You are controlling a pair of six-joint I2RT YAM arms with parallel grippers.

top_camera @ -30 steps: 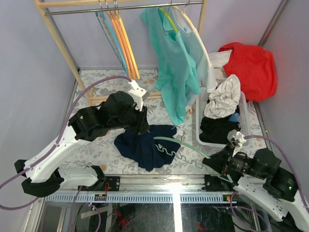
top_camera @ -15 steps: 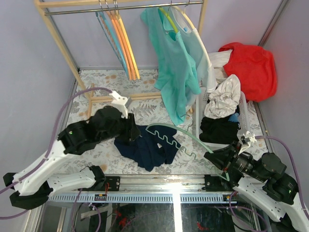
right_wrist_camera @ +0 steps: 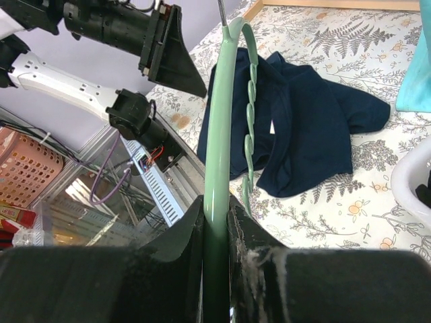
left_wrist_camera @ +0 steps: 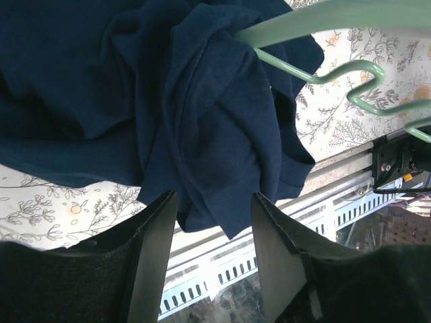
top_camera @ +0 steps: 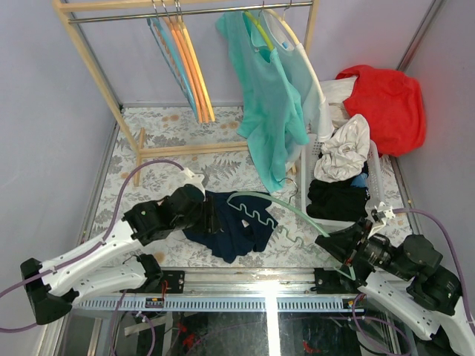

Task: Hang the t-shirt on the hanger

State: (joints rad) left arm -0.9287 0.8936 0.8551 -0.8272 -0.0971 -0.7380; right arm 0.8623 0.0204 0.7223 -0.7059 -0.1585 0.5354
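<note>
- Navy cloth is the main worry. The t-shirt (top_camera: pixel 236 228) lies bunched on the table with its neck opening lost in folds, so the hanger (top_camera: pixel 273 206) could ride over the heap rather than into it.
- The right gripper (right_wrist_camera: pixel 215 202) is clenched on one end of the hanger's shoulder arm. Held that far out, the hanger may twist or slip between the fingers if its wavy bar snags on the t-shirt.
- The left gripper (left_wrist_camera: pixel 214 202) has its jaws parted with nothing pinched, and it hovers at the t-shirt's left edge. If it closed there it would likely catch several layers at once, leaving no opening for the hanger.
- The hanger's free end reaches over the t-shirt's right half, with the wavy bar above the cloth. I cannot tell whether they touch.
- The t-shirt sits just past the left gripper's fingertips and well apart from the right gripper. Only the hanger bridges that gap.
</note>
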